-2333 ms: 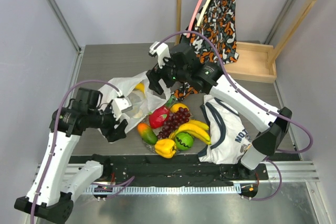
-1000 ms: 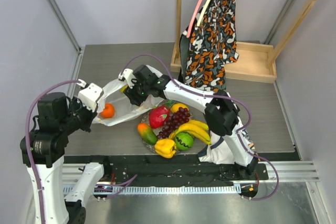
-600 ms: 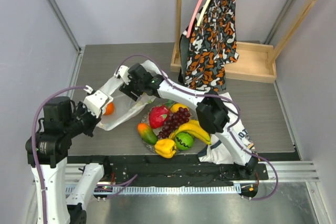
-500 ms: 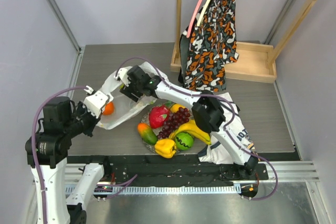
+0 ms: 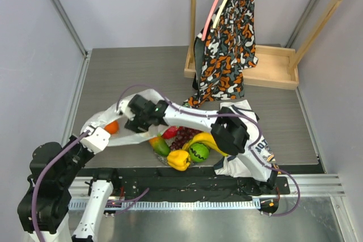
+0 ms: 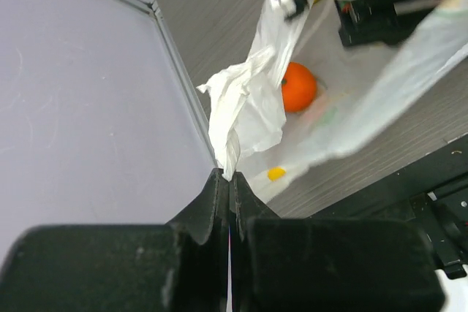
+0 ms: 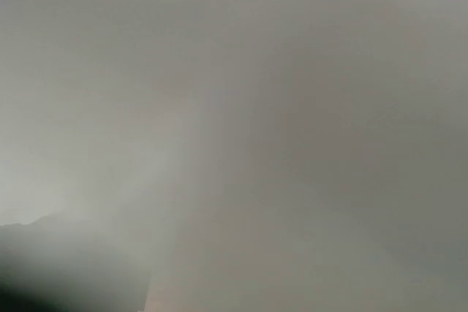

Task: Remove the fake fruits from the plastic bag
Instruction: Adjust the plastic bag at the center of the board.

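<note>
The plastic bag (image 5: pixel 131 138) lies stretched at the near left, and its twisted edge (image 6: pixel 247 111) runs up from my left gripper (image 6: pixel 230 178), which is shut on it. An orange (image 5: pixel 112 127) (image 6: pixel 298 87) sits inside the bag, just beyond that gripper (image 5: pixel 93 134). My right gripper (image 5: pixel 131 122) reaches over the bag close to the orange; thin plastic blurs its own view to grey and hides its fingers. Outside the bag lie a mango (image 5: pixel 159 145), a yellow pepper (image 5: pixel 178 160), a green ball (image 5: pixel 198 152), bananas (image 5: pixel 207 140), a red fruit (image 5: pixel 171 132) and grapes (image 5: pixel 184 136).
A white jersey with navy trim (image 5: pixel 245 147) lies right of the fruit pile. An orange-black patterned cloth bag (image 5: pixel 228 38) hangs from a wooden rack (image 5: pixel 275 67) at the back right. The side wall and table rail (image 6: pixel 172 49) run close on the left.
My left arm has pulled back toward the near left corner, dragging the bag and the orange with it. The right gripper has followed toward the near left, over the bag.
</note>
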